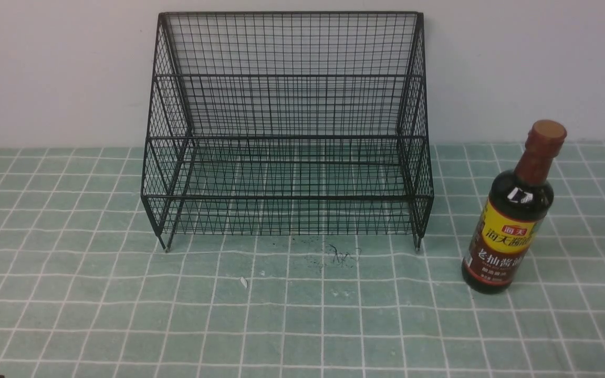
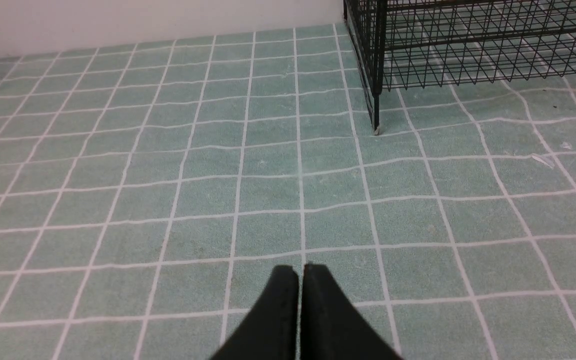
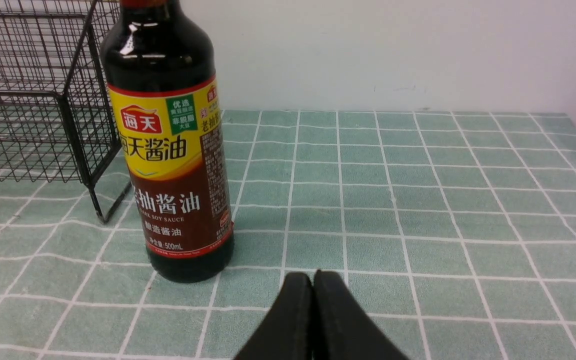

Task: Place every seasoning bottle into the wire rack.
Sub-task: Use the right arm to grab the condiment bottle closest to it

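Note:
The seasoning bottle [image 1: 512,210], dark brown with a reddish-brown cap and a yellow and dark-red label, stands upright on the tiled cloth to the right of the wire rack [image 1: 288,126]. The rack is black, two-tiered and empty, against the back wall. In the right wrist view the bottle [image 3: 168,150] stands close ahead of my right gripper [image 3: 313,276], which is shut and empty; the rack's corner [image 3: 33,100] shows behind it. My left gripper [image 2: 300,270] is shut and empty over bare cloth, with the rack's left front foot [image 2: 375,127] ahead. Neither gripper shows in the front view.
A green cloth with a white grid [image 1: 124,315] covers the table. Dark smudges [image 1: 342,256] and a small white scrap [image 1: 243,282] lie in front of the rack. A pale wall [image 1: 45,68] stands behind.

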You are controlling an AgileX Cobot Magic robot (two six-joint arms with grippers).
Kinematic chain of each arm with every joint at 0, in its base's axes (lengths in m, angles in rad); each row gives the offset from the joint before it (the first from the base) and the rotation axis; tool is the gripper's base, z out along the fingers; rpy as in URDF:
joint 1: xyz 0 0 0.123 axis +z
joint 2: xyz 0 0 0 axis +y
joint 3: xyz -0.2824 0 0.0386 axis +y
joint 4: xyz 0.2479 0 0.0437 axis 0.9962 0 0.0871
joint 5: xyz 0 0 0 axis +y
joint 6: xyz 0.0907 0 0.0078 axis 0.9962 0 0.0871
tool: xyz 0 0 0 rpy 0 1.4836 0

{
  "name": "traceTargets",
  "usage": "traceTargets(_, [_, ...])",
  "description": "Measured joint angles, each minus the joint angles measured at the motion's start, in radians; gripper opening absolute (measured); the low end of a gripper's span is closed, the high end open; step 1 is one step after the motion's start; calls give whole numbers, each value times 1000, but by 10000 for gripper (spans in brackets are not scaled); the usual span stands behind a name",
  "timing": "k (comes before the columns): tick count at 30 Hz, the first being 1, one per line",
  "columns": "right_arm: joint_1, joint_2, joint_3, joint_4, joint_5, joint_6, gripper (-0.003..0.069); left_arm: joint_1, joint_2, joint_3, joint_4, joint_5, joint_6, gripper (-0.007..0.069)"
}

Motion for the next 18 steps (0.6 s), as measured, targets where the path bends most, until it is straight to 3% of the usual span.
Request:
traceTargets(4, [0, 0, 3, 39, -69, 30, -15, 0, 0, 0, 0, 0, 0, -6])
traceTargets(10, [0, 0, 3, 210, -361, 158, -15, 0, 0, 0, 0, 0, 0, -6])
traceTargets(18, [0, 0, 3, 243, -557, 168, -15, 0, 0, 0, 0, 0, 0, -6])
